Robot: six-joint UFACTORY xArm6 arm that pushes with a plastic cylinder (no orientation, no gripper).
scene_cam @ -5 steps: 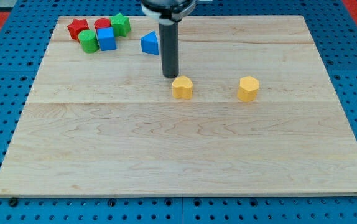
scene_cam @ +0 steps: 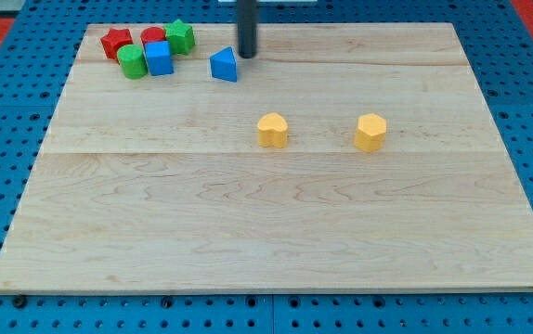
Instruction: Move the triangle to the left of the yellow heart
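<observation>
Tip [scene_cam: 247,56] just right of blue triangle [scene_cam: 224,65], smooth wooden board [scene_cam: 266,232]

Only my rod shows, a straight, smooth, dark grey to black cylinder of even thickness, cut off by the far edge of the view, with a faint lighter sheen along its side and a blunt tip [scene_cam: 247,56].

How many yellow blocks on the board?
2. The yellow heart sits near the board's middle; the other yellow block, roughly hexagonal, lies toward the view's right of it. Nothing seems to hide more.
</observation>
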